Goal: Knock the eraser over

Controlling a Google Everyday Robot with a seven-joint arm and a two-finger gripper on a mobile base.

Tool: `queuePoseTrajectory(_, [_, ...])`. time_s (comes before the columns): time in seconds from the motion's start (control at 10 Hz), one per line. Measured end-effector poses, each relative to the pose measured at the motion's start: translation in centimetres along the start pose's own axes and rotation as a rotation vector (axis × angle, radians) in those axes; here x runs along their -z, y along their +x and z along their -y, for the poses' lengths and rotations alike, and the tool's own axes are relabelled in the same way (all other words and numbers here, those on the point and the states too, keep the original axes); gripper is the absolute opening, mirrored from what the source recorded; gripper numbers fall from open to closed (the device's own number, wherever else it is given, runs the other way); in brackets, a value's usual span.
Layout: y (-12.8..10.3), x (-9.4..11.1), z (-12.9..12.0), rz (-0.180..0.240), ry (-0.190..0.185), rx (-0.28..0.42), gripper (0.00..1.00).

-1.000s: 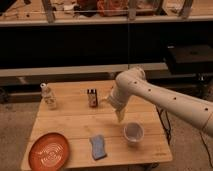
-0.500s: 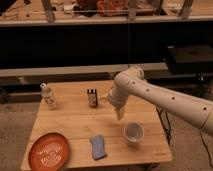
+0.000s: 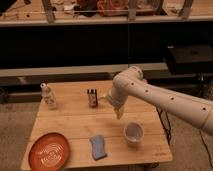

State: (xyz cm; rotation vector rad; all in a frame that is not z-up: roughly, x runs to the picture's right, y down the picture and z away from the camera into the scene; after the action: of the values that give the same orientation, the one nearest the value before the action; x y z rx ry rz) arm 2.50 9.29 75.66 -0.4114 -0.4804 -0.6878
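Note:
The eraser (image 3: 92, 97) is a small dark block with a reddish-brown and white face. It stands upright near the back middle of the wooden table (image 3: 75, 125). My white arm reaches in from the right and bends down over the table. Its gripper (image 3: 118, 112) hangs pointing down, just right of the eraser and slightly nearer the front, and is not touching it. The gripper looks open, and nothing is in it.
A clear bottle (image 3: 48, 96) stands at the back left. An orange plate (image 3: 50, 150) lies at the front left, a blue-grey pad (image 3: 98, 147) at the front middle and a white cup (image 3: 133, 133) at the front right. Dark shelving runs behind the table.
The arm's end has edged slightly left toward the eraser. The eraser and the other things have not moved.

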Motion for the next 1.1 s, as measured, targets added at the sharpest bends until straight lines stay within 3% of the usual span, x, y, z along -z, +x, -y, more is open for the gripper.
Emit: queuePoseTrajectory(1.1, [0.4, -0.4, 1.2, -0.057, 0.043, 0.039, 0.8])
